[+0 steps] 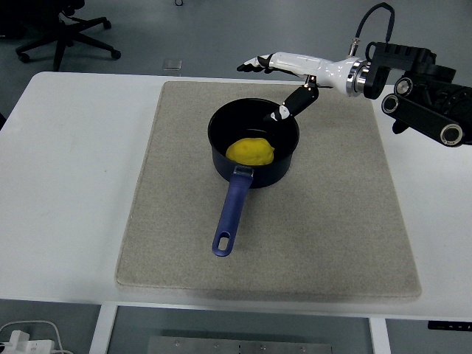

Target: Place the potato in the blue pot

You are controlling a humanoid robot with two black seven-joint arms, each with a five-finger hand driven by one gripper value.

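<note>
**Observer:** Where's the potato?

**Operator:** I see the yellow potato lying on the bottom of the blue pot, toward the near side, just above where the handle joins the wall. Nothing touches it. From how things lie, I judge the placing done.

**Observer:** And the hand?

**Operator:** My right hand is above and beyond the pot's far rim, released and holding nothing. The fingers are stretched out level toward the left, and the thumb hangs down over the rim's right side. It looks clear of the pot, though I can't tell whether the thumb tip grazes the rim. I read that spread as a let-go pose: nothing curled, nothing that could catch the potato. The left arm isn't in view.

**Observer:** Why is the pot sitting that way?

**Operator:** The handle points toward the table's near edge, so the open mouth is free for an arm coming in from the right. That's my guess, not something I can confirm.

**Observer:** What's under it?

**Operator:** A beige mat covers most of the white table, and the pot stands on the mat's upper middle. Beyond the table is grey floor, with an office chair base at top left. White cables show at bottom left.
</note>
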